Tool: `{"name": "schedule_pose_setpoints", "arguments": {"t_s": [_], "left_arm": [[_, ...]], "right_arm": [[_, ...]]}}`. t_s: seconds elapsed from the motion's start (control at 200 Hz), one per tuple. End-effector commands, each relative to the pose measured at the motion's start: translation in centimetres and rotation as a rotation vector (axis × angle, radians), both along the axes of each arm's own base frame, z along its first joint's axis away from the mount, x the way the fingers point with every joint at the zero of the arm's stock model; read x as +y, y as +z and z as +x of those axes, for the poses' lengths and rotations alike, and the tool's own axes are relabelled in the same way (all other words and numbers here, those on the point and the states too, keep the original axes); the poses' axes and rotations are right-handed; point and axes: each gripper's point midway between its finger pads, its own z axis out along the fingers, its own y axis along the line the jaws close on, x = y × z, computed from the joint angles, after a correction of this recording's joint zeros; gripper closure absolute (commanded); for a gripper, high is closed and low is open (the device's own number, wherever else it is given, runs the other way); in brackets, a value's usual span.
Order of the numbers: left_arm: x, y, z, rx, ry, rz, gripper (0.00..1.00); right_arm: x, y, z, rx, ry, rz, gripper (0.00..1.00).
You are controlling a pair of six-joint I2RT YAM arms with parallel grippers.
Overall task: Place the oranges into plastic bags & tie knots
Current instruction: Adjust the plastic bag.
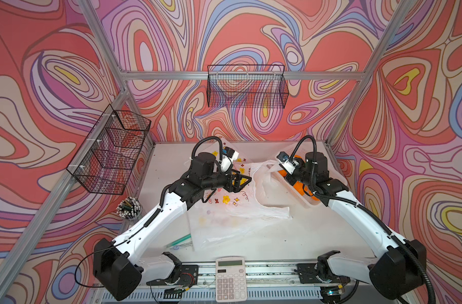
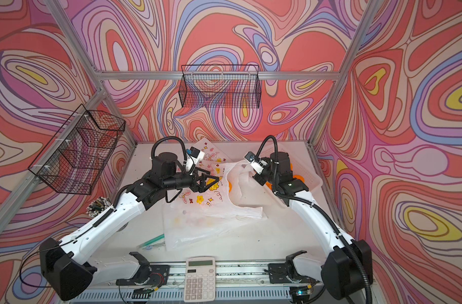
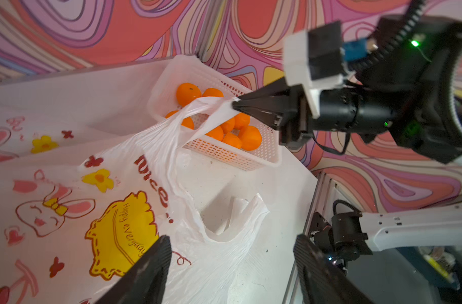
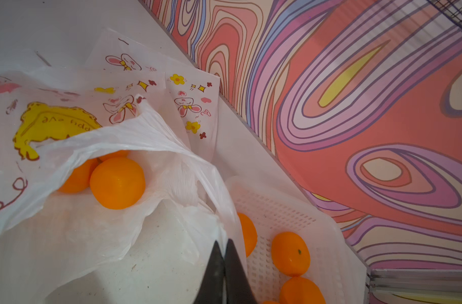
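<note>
The task is at an early stage. In the right wrist view, two glossy round oranges (image 4: 117,183) lie inside the open mouth of a thin translucent white carrier bag (image 4: 98,139) printed with rabbits, flowers and a yellow label. A sliver of a third fruit shows behind them. Most of the fruit is in the white perforated plastic basket (image 3: 224,154), which sits right of centre in both top views. The left wrist view shows about eight more heaped there. I can see no knot tied anywhere. Two more printed bags lie flat and empty on the matte white table (image 1: 277,237), one just above the centre of a top view (image 1: 216,147) and one below it (image 1: 224,229). By my judgement the rest of the filling, every knot and both spare bags are left to do.

The right gripper (image 3: 235,106) has its black tapered jaws pressed together on one handle loop (image 3: 211,108) of the bag. This stretches the film into a taut strip and holds the mouth raised beside the basket. The left gripper (image 3: 232,239), near the centre of both top views, hangs over the bag's printed face with its ribbed jaws wide apart, holding nothing.

The film is soft, crinkled and probably slippery. The bag's second handle (image 3: 232,218) slumps loosely on the table. The basket looks rigid, with rows of small slots and rounded corners. The fruit is smooth and firm-looking, each with a small dark stem dimple.
</note>
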Motion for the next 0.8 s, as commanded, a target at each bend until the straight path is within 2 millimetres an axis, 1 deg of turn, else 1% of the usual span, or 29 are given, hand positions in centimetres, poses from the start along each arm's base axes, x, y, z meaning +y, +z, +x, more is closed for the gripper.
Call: {"name": "schedule_pose_setpoints", "arguments": {"t_s": [0.0,0.03,0.085,0.135,0.185,0.22,0.29,0.391,0.521,0.601,0.671,0.746,0.771,0.796], "left_arm": [[-1.5,-1.8,-2.1,-0.266,-0.097,0.188,0.22],[-2.1,-2.5,-2.9,-0.301,-0.124,0.215,0.22],[-3.6,-3.7,-5.2,-0.363,-0.208,0.258,0.21],[-4.5,-5.1,-6.5,-0.418,-0.255,0.311,0.20],[-5.1,-6.7,-7.6,-0.485,-0.299,0.389,0.19],[-5.4,-7.8,-7.8,-0.527,-0.307,0.453,0.18],[-5.8,-10.0,-8.0,-0.587,-0.325,0.574,0.17],[-6.5,-12.2,-7.7,-0.668,-0.316,0.705,0.17],[-8.0,-14.2,-7.7,-0.805,-0.315,0.810,0.14],[-9.1,-15.3,-7.8,-0.879,-0.325,0.861,0.08],[-9.9,-16.0,-7.4,-0.921,-0.309,0.915,0.05],[-10.7,-17.3,-7.0,-0.952,-0.294,0.970,0.04],[-10.9,-17.5,-6.7,-0.957,-0.277,0.983,0.01],[-11.1,-17.9,-6.5,-0.989,-0.284,1.011,0.00]], "right_arm": [[0.3,-1.2,0.3,0.072,-0.003,0.096,1.00],[0.1,-1.4,0.4,0.081,-0.012,0.105,1.00],[-0.3,-1.6,0.6,0.095,-0.031,0.132,1.00],[-0.5,-1.8,0.7,0.108,-0.038,0.151,1.00],[-0.7,-1.9,0.7,0.119,-0.046,0.163,1.00],[-0.7,-2.0,0.7,0.125,-0.046,0.166,1.00],[-0.7,-2.3,0.7,0.140,-0.047,0.171,1.00],[-0.6,-2.6,0.5,0.153,-0.041,0.177,1.00],[-0.7,-2.6,0.4,0.160,-0.043,0.185,1.00],[-0.8,-2.6,0.4,0.165,-0.045,0.192,1.00],[-0.7,-2.6,0.3,0.170,-0.041,0.195,1.00],[-0.8,-2.7,0.3,0.175,-0.043,0.197,1.00],[-0.8,-2.7,0.3,0.175,-0.044,0.198,1.00],[-0.8,-2.7,0.3,0.175,-0.046,0.198,1.00]]}}
